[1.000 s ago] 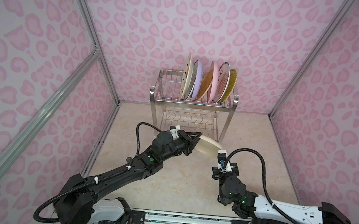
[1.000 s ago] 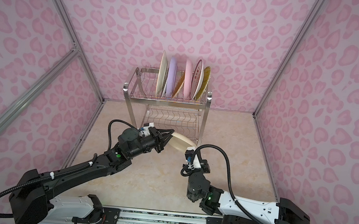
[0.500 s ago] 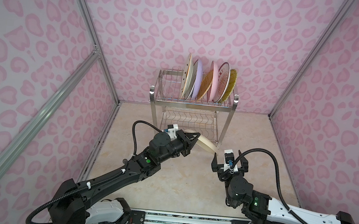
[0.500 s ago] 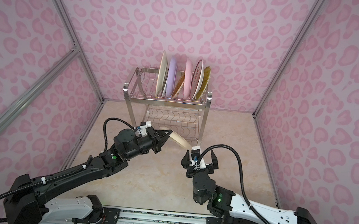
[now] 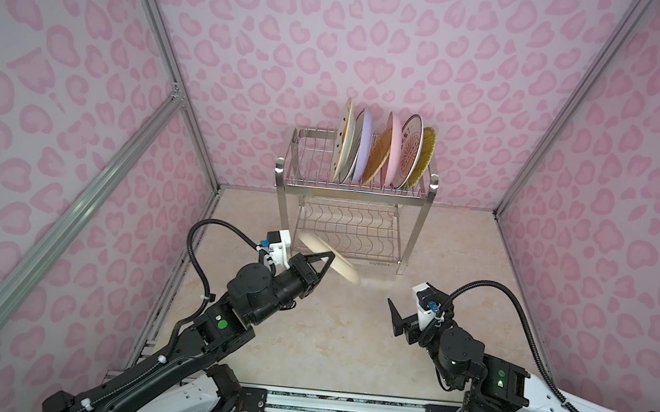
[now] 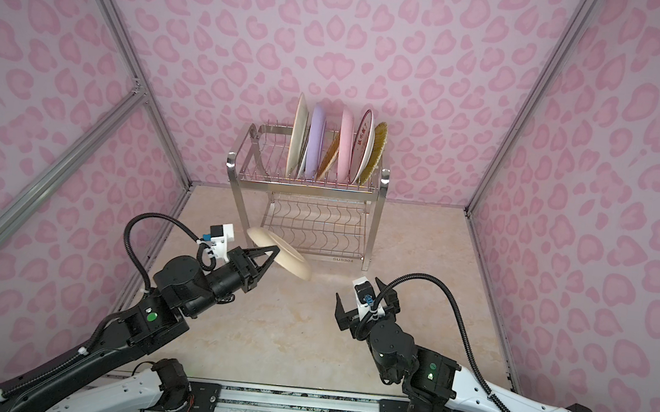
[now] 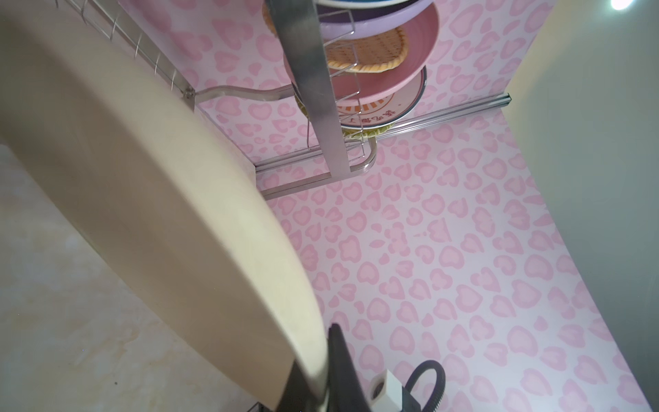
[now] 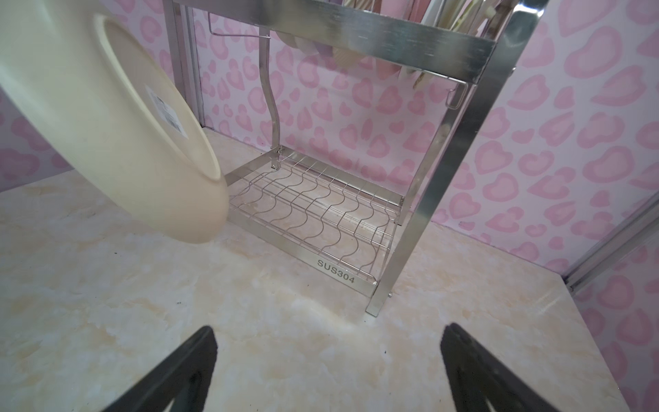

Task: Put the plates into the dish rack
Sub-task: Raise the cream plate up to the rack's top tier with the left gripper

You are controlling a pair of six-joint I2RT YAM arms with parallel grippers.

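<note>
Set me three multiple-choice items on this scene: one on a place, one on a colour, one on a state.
1. The cream plate is:
A) lying flat on the table
B) held off the table in front of the dish rack
C) standing in the rack's top tier

2. The plate between the lilac plate and the pink plate is:
A) green
B) black
C) orange

3. The right gripper is:
A) open and empty
B) shut on a plate
C) shut on a rack leg

Answers:
1 B: the left gripper clamps its rim, and it hangs tilted above the table.
2 C: the orange plate shows a woven-look face.
3 A: its fingers stand wide apart with only table between them.
</note>
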